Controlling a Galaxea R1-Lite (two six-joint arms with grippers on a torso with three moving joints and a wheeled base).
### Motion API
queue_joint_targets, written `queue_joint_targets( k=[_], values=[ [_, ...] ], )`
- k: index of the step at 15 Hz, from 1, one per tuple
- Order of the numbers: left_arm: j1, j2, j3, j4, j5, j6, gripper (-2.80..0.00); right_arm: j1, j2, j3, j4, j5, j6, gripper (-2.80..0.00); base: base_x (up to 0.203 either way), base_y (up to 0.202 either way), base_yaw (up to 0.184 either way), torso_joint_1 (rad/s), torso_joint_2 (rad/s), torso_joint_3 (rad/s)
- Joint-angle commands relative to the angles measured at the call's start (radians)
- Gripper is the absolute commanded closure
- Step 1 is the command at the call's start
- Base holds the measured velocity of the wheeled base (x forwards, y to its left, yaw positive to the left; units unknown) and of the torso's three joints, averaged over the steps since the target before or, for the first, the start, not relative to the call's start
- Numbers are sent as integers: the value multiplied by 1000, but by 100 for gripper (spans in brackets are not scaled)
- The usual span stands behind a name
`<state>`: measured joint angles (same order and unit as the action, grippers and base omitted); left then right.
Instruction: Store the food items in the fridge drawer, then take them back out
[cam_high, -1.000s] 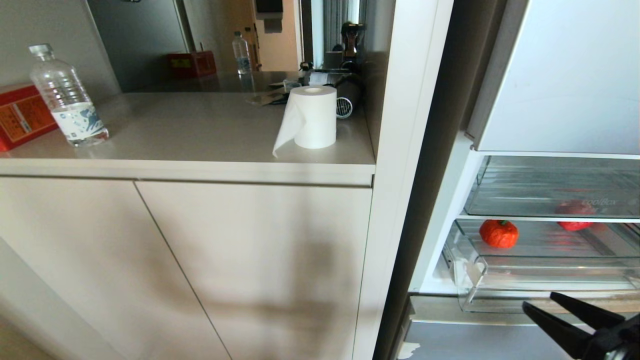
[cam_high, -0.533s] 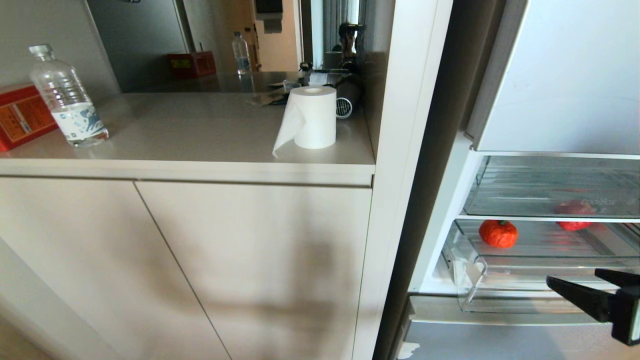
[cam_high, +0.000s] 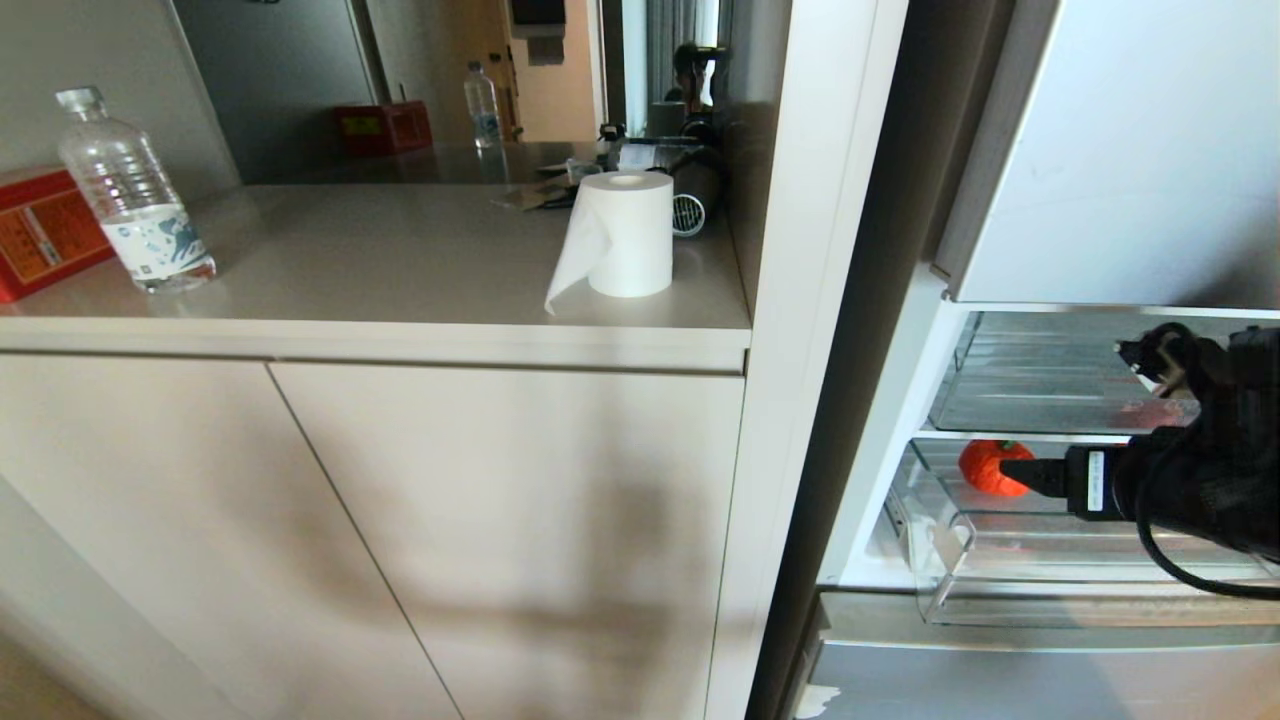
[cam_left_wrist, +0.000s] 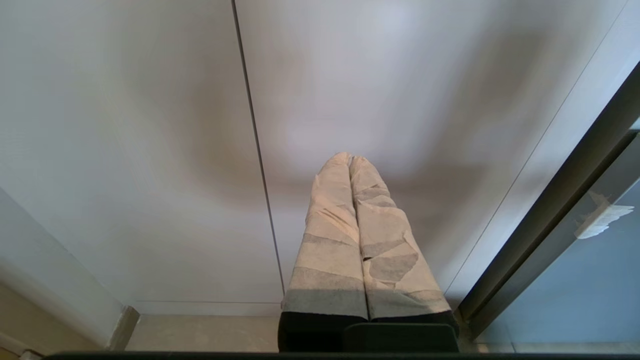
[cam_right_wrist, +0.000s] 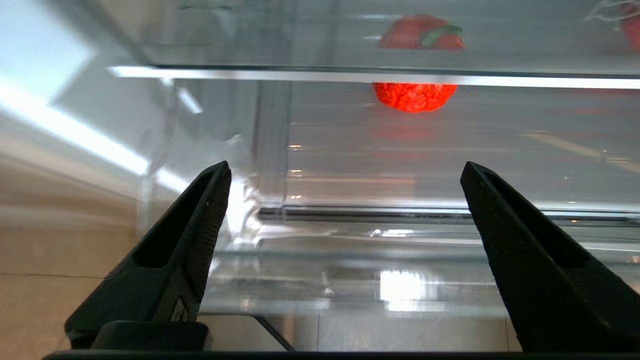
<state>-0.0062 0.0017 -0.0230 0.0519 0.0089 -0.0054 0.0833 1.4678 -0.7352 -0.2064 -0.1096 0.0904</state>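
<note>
An orange-red fruit (cam_high: 985, 468) with a green stem lies at the left end of the pulled-out clear fridge drawer (cam_high: 1050, 600), which has white tape at its front corner. A second red piece (cam_high: 1160, 412) shows dimly further right, partly behind my right arm. My right gripper (cam_high: 1030, 474) hovers over the drawer, pointing at the orange-red fruit from the right, close to it. In the right wrist view the gripper (cam_right_wrist: 345, 170) is open wide and empty, the fruit (cam_right_wrist: 415, 95) beyond the clear drawer wall (cam_right_wrist: 350, 240). My left gripper (cam_left_wrist: 350, 157), with taped fingers, is shut and faces a cabinet door.
A second clear bin (cam_high: 1050, 370) sits right above the drawer. The white fridge frame (cam_high: 800, 300) stands left of it, a silver-blue panel (cam_high: 1000, 680) below. The counter on the left holds a paper roll (cam_high: 625, 235), a water bottle (cam_high: 130, 195) and a red box (cam_high: 40, 230).
My right gripper has risen from the bottom right corner to the drawer's level, turned to point left at the orange-red fruit, and spread its fingers wider. The fruit has not moved.
</note>
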Motion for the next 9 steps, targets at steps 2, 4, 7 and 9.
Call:
queue_joint_targets(
  k=[2,4,7,9],
  values=[
    [0,1,0,0,0,-1,0,-36,115,-44,-12,1,-2,-280,0,0,0,0,0,0],
    [0,1,0,0,0,-1,0,-51,163,-76,-16,1,-20,-280,0,0,0,0,0,0],
    [0,1,0,0,0,-1,0,-64,221,-136,8,-1,-81,-280,0,0,0,0,0,0],
    [0,1,0,0,0,-1,0,-65,222,-177,112,-2,-78,-280,0,0,0,0,0,0]
  ],
)
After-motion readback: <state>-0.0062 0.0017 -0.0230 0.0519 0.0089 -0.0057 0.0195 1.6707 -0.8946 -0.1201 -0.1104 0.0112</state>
